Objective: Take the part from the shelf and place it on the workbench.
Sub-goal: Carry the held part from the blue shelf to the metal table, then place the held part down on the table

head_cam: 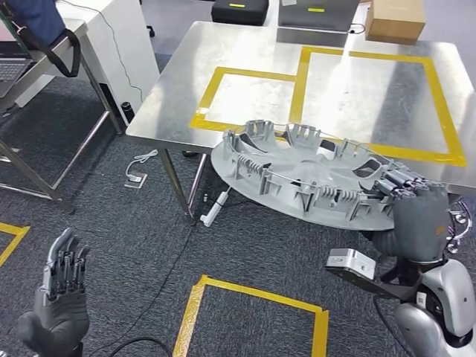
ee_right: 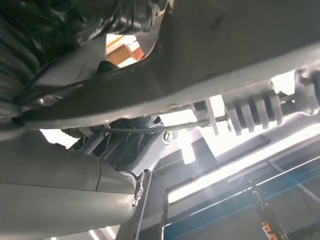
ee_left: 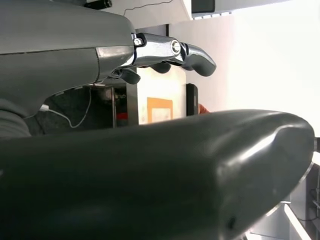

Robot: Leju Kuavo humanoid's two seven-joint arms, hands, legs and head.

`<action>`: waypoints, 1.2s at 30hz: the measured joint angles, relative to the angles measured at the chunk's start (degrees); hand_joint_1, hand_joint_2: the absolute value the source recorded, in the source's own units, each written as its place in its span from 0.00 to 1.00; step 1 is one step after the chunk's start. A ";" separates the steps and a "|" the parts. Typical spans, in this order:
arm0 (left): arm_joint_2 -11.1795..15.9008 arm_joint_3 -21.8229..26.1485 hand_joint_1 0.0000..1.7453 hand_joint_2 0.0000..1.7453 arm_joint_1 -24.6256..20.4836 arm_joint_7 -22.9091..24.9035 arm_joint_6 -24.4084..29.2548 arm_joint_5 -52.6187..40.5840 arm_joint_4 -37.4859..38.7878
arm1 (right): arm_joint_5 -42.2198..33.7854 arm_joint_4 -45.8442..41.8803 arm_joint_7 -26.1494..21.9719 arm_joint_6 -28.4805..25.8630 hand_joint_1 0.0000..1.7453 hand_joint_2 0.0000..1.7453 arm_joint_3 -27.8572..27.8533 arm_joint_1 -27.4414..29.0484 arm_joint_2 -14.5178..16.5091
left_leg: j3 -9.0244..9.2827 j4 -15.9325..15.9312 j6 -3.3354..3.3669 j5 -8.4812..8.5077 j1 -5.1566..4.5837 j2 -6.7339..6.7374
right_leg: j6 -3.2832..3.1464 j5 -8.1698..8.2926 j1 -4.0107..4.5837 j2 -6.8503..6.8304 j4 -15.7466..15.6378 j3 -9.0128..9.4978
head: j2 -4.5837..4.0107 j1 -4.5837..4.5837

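The part is a large grey round wheel cover (head_cam: 306, 175) with ribbed clips around its rim. It hangs tilted in the air, partly over the near edge of the steel workbench (head_cam: 348, 82). My right hand (head_cam: 413, 212) grips its rim at the right side, fingers curled over the top edge. In the right wrist view the part's underside (ee_right: 234, 55) passes close above the hand, with a spring clip (ee_right: 253, 110) showing. My left hand (head_cam: 59, 286) is low at the left over the carpet, fingers apart and holding nothing; its fingers (ee_left: 177, 50) are straight in the left wrist view.
Yellow tape marks two rectangles (head_cam: 247, 97) on the workbench. A cardboard box (head_cam: 394, 18) and dark cases (head_cam: 240, 10) lie beyond it. Another table (head_cam: 39, 59) stands at the left. Cables (head_cam: 140, 167) and yellow floor tape (head_cam: 253, 305) lie on the grey carpet.
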 joint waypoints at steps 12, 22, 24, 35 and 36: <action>-0.15 0.07 0.00 0.00 -0.06 -0.06 0.00 0.08 0.05 | -0.10 0.12 0.05 -0.01 1.00 1.00 -0.05 0.02 0.00 | 3.14 -2.50 -1.02 -1.54 1.02 0.25 | 3.04 0.78 -1.08 -0.89 7.19 -6.49 | 0.00 0.26; -0.11 0.04 0.00 0.00 -0.16 -0.08 -0.01 0.27 0.05 | -0.37 0.18 0.49 0.50 1.00 1.00 -0.07 -0.69 0.00 | -2.35 9.58 -3.51 -7.41 0.96 0.25 | -0.29 1.04 -1.10 -0.89 0.38 -1.87 | 0.00 -0.45; -0.10 0.04 0.00 0.00 -0.14 -0.09 -0.01 0.34 0.11 | -0.43 0.19 0.59 0.61 1.00 1.00 -0.07 -0.94 0.01 | -5.99 15.08 -3.48 -8.31 0.99 0.24 | -0.49 0.53 -0.94 -0.77 0.38 -1.25 | 0.00 -0.45; -0.12 0.11 0.00 0.00 -0.23 -0.32 -0.26 0.83 0.18 | -0.49 0.33 0.83 0.89 1.00 1.00 -0.04 -1.74 0.00 | 0.05 -1.64 -0.65 0.20 0.45 -0.05 | 1.66 -2.83 -0.64 -0.45 1.42 0.16 | 0.01 -0.30; -0.15 0.13 0.00 0.00 -0.29 -0.32 -0.28 0.85 0.18 | -0.51 0.33 0.82 0.91 1.00 1.00 -0.04 -1.84 0.00 | 0.50 -1.99 -0.54 0.12 0.64 -0.02 | 1.84 -4.04 -0.63 -0.52 4.04 -1.30 | 0.01 -0.20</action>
